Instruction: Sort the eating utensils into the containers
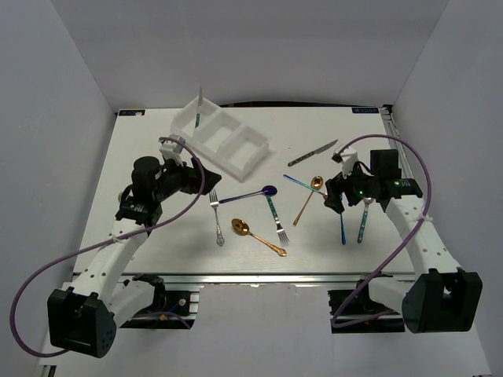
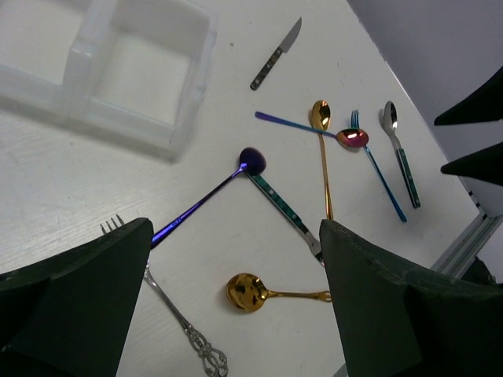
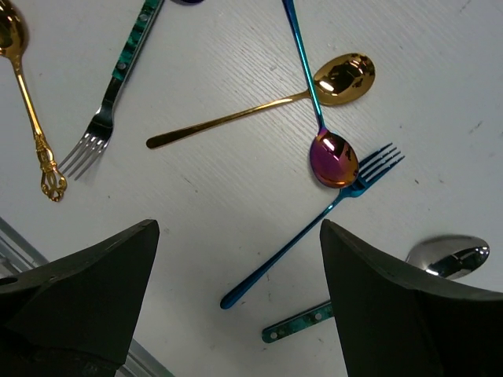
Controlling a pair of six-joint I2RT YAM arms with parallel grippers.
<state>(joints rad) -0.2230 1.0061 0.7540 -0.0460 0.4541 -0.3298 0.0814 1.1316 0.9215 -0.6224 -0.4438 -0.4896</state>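
The left tool (image 2: pixel 234 228) and right tool (image 3: pixel 238 232) hang spread and empty. A pick seems in hand: the right tool must drop astride the blue fork (image 3: pixel 306 228), then pinch.

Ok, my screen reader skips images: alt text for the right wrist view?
The open right hand hovers over a white table: an iridescent spoon crossing a gold spoon and touching a blue fork, a silver spoon right, a teal-handled fork upper left.
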